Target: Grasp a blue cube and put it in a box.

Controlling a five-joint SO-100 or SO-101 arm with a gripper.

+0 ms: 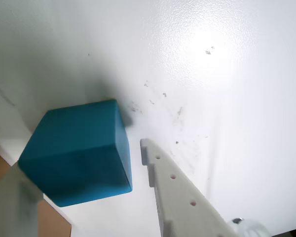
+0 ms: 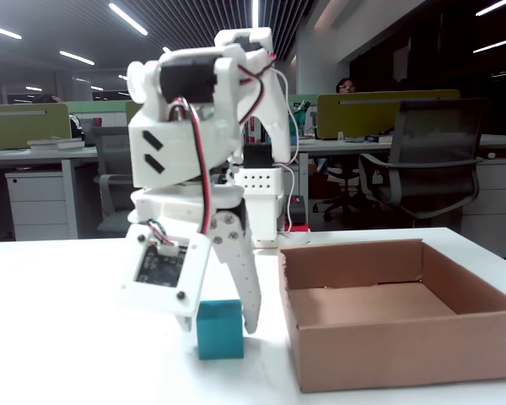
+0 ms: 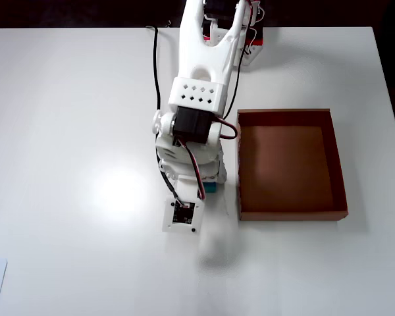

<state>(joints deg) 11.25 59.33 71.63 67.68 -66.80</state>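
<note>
The blue cube (image 2: 219, 331) rests on the white table just left of the box (image 2: 363, 359). My gripper (image 2: 219, 325) is lowered around it and stands open, one finger on each side. In the wrist view the blue cube (image 1: 79, 153) fills the lower left. The perforated white finger (image 1: 175, 192) stands a small gap to its right, and a blurred finger (image 1: 10, 202) sits at its lower left. From overhead, only a teal sliver of the cube (image 3: 212, 187) shows under the arm. The box (image 3: 240, 164) lies empty to the right.
The arm's base (image 3: 224, 26) stands at the table's far edge with cables beside it. In the fixed view, desks and office chairs are behind the table. A brown patch (image 1: 54, 222) shows at the wrist view's lower left corner.
</note>
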